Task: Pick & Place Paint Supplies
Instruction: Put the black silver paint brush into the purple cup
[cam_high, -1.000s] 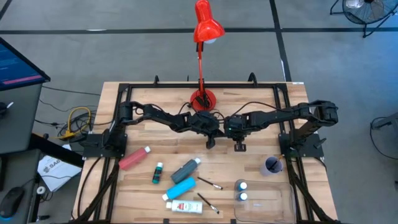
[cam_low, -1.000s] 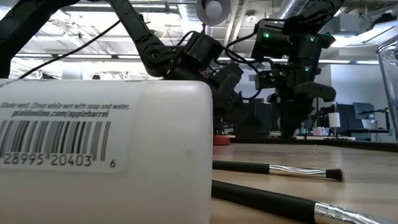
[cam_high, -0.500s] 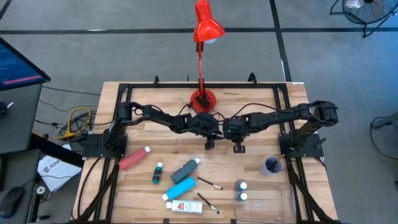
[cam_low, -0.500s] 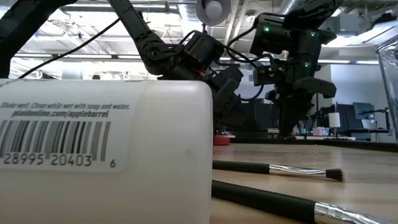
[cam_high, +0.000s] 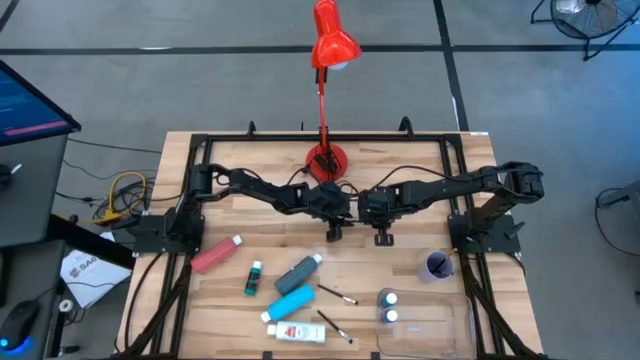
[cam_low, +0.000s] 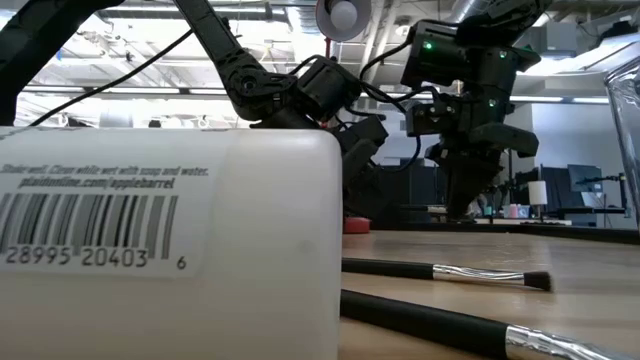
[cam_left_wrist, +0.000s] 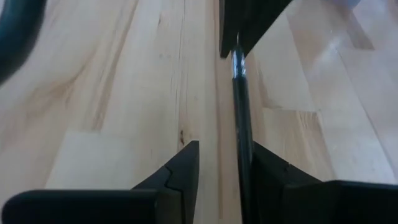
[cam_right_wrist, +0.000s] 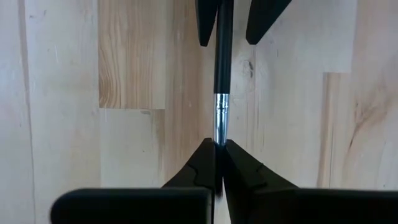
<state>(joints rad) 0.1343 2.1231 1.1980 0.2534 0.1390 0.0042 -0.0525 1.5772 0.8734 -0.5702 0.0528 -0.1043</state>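
Right wrist view: right gripper (cam_right_wrist: 219, 155) clamped on paintbrush (cam_right_wrist: 222, 68), bare wood alongside.

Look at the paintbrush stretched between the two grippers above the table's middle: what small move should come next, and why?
Probably the left gripper should back away. Its fingers stand apart around the paintbrush, while the right gripper is shut on the ferrule end, so the right arm appears to have the brush alone.

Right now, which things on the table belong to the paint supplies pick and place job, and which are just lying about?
Job:
paintbrush, gripped in the right claw
pink-red tube
teal bottle
grey-blue bottle
blue tube
white tube
loose brushes
white-capped bottles

Lying about:
red lamp
lilac cup
clear tray
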